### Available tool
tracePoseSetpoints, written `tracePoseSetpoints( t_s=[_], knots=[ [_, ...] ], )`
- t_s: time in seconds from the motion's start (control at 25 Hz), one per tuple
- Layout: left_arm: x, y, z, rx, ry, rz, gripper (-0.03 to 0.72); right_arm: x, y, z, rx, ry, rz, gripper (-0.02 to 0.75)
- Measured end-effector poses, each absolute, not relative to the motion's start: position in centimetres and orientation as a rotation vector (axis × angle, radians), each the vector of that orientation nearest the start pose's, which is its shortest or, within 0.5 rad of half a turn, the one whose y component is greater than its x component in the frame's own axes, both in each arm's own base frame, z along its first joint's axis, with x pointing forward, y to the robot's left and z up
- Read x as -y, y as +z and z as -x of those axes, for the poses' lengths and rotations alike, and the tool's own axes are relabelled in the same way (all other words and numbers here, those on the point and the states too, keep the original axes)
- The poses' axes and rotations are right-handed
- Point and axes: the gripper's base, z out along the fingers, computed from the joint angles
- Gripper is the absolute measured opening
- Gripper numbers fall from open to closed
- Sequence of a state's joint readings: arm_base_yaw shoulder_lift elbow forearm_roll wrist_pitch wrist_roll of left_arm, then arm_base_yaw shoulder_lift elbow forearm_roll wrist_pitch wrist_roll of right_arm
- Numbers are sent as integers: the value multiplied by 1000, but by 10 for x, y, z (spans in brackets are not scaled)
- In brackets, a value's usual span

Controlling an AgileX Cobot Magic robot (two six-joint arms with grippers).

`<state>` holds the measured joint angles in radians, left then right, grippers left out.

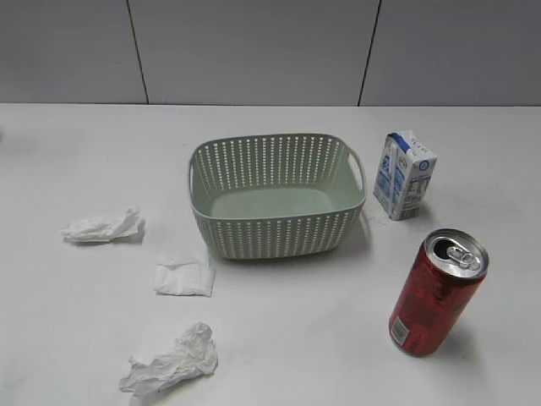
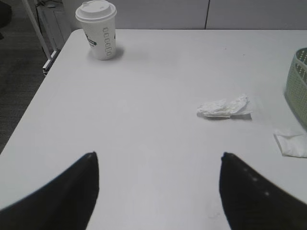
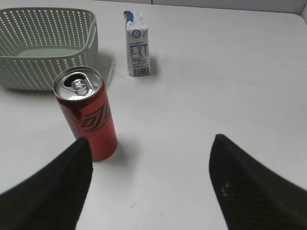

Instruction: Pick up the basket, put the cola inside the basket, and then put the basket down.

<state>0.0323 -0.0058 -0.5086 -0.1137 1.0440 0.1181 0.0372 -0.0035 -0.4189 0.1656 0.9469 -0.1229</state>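
Note:
The pale green basket [image 1: 275, 196] stands empty on the white table, centre of the exterior view. It shows at top left of the right wrist view [image 3: 48, 48] and at the right edge of the left wrist view [image 2: 298, 81]. The red cola can [image 1: 435, 292] stands upright to the basket's right front and also appears in the right wrist view [image 3: 87, 112]. My left gripper [image 2: 157, 155] is open and empty over bare table, left of the basket. My right gripper [image 3: 151, 139] is open and empty, with the can just beyond its left finger. Neither gripper shows in the exterior view.
A blue-and-white carton [image 1: 405, 175] stands right of the basket. Crumpled tissues lie left of and in front of the basket [image 1: 106, 226], [image 1: 183, 276], [image 1: 172, 360]. A white lidded paper cup [image 2: 97, 29] stands at the table's far left corner, near the edge.

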Motion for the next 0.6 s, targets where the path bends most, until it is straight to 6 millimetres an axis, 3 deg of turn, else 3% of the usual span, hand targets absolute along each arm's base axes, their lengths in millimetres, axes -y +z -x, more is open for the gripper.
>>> tracePoseSetpoints(
  t_s=[0.6],
  knots=[
    [8, 282, 6, -2003, -27, -91, 592, -13, 264, -7, -1995, 144, 148, 572]
  ],
)
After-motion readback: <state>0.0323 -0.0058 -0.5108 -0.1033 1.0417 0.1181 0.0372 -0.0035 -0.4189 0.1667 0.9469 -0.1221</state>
